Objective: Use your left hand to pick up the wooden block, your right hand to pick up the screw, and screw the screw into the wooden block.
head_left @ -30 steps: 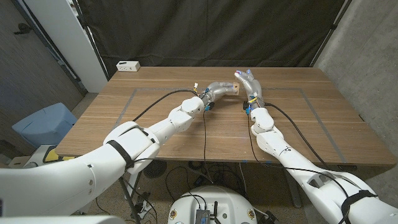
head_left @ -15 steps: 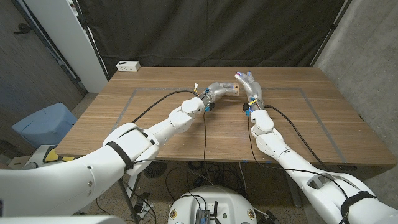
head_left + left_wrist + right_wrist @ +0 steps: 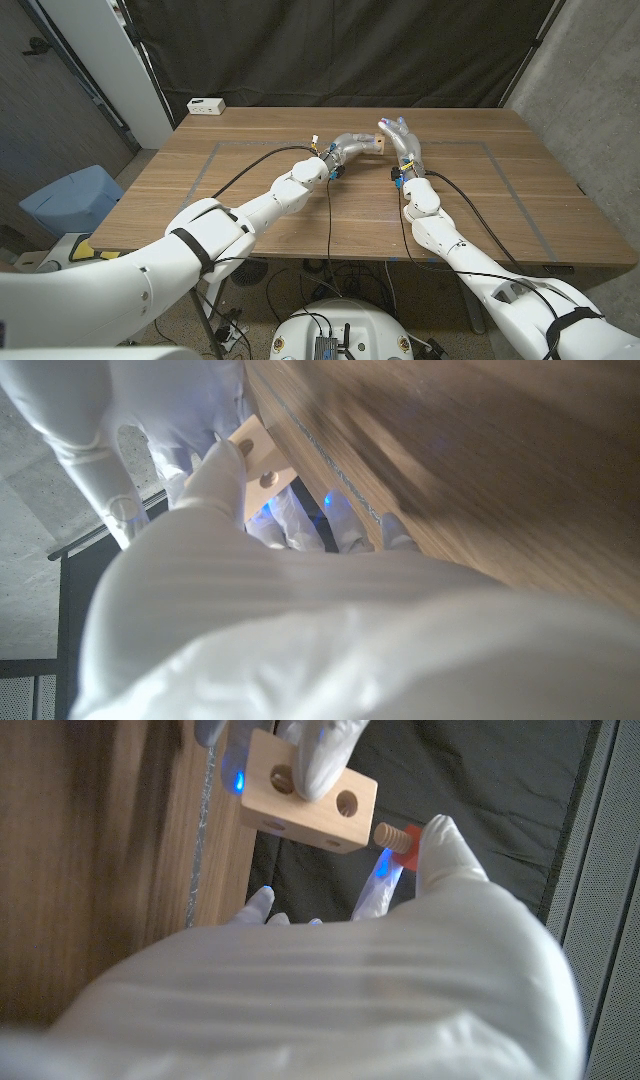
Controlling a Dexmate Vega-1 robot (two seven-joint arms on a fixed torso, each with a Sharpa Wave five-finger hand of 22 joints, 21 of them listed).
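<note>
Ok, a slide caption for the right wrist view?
Right hand brings the screw up beside the wooden block.

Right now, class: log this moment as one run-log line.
left hand: holds wooden block | right hand: holds screw | screw tip near block, not yet in hole

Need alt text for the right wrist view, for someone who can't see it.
The right hand pinches a wooden screw with a red head, its threaded tip just short of the wooden block. Fingers of the left hand grip the block, which shows round holes, beside the table edge.
</note>
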